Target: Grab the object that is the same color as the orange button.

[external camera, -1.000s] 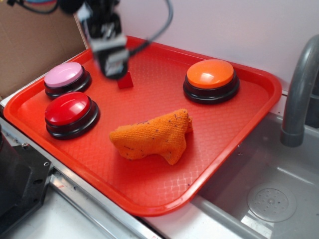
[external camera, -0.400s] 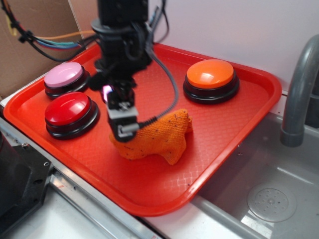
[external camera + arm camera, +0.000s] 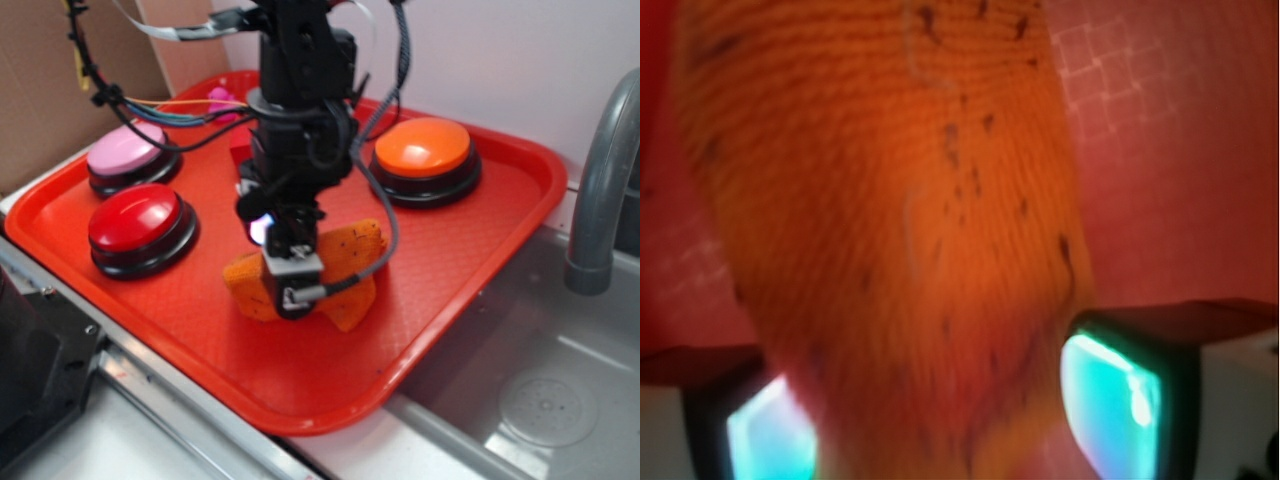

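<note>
A pale wall (image 3: 520, 60) behind, brown cardboard (image 3: 40, 90) left (a grey faucet (image 3: 600, 190) over the steel sink (image 3: 540, 390)).

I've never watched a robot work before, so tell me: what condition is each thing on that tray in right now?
Claw: open, one finger on each side of the cloth, lowered onto it.
Orange cloth: lumpy, lying on the tray, between the claw's fingers, not lifted.
Orange button: upright, untouched.
Red button: upright, untouched.
Pink button: upright, untouched.
Red tray: flat beside the sink.
</note>
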Available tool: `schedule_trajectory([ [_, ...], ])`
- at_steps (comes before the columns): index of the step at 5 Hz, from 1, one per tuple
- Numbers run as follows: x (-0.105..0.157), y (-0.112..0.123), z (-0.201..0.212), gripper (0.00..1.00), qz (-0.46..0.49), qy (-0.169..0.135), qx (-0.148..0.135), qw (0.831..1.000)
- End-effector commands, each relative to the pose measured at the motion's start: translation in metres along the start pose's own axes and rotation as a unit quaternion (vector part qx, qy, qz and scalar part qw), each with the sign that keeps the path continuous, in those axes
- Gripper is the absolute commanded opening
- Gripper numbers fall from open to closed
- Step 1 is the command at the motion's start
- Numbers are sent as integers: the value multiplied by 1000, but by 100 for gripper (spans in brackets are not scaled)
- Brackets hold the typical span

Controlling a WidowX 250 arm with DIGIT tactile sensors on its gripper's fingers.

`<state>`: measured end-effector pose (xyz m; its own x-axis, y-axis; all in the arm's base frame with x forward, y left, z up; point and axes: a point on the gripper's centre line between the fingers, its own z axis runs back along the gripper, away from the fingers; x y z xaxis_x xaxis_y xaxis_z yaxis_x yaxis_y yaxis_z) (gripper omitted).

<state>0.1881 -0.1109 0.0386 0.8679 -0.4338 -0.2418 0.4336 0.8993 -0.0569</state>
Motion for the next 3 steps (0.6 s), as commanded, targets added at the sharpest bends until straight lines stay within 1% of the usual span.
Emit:
schedule_trajectory([
  [1,-9,-4,-3,0,13,-9,-9,1000],
  [2,-50,5,39,0,51,-43,-27,997],
  [3,-100,17,76,0,108,-92,-33,989],
])
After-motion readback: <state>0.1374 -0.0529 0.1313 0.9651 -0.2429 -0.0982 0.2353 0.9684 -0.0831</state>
